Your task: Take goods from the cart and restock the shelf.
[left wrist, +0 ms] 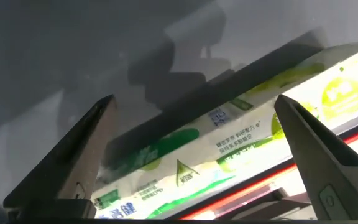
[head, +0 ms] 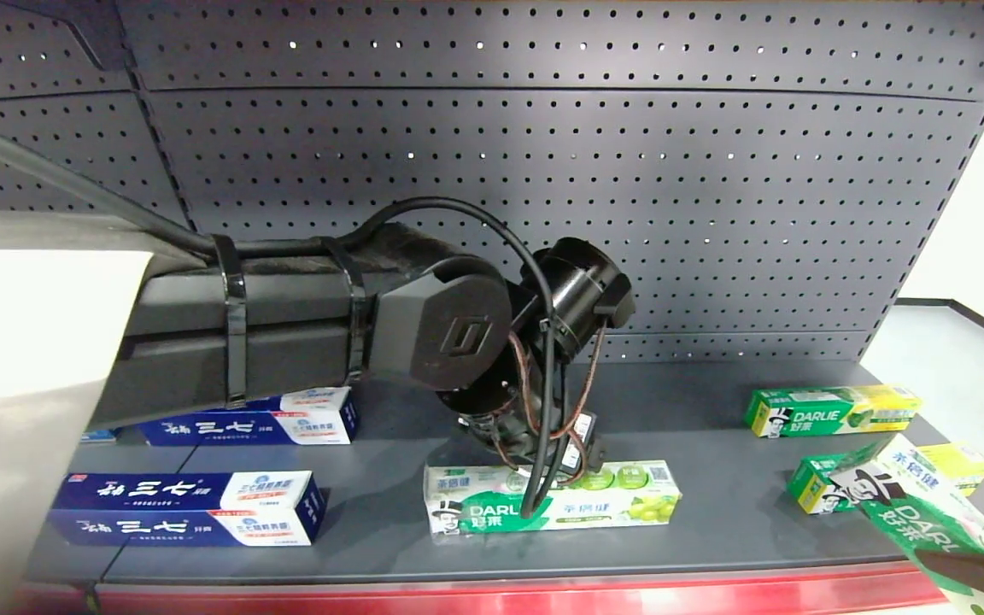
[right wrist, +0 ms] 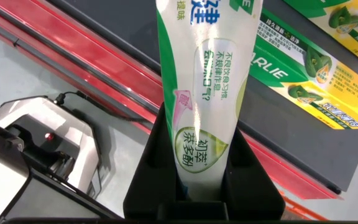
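Item 1: green-and-white toothpaste box (head: 928, 521), carried. Clamped lengthwise between the fingers of the right tool (right wrist: 201, 124), it sits at the right front corner of the shelf (head: 714, 512), tilted, with its far end over the shelf deck and its near end past the red front edge (head: 543, 594).

Item 2: green toothpaste box (head: 552, 504), lying flat at the middle front of the shelf, long side parallel to the red edge. The left tool (left wrist: 197, 124) hangs directly over it with its two fingers (left wrist: 86, 162) spread wide apart, the box running crosswise beneath the gap. Contact between fingers and box cannot be told.

Item 3: second green box (head: 825, 483), flat on the shelf at the right, partly covered by the carried box.

Item 4: third green box (head: 834, 410), flat, farther back on the right, near the pegboard back panel (head: 629, 171).

Items 5 and 6: two blue toothpaste boxes on the left of the shelf, one at the front (head: 189, 508), one behind it (head: 261, 418) and partly under the left arm.
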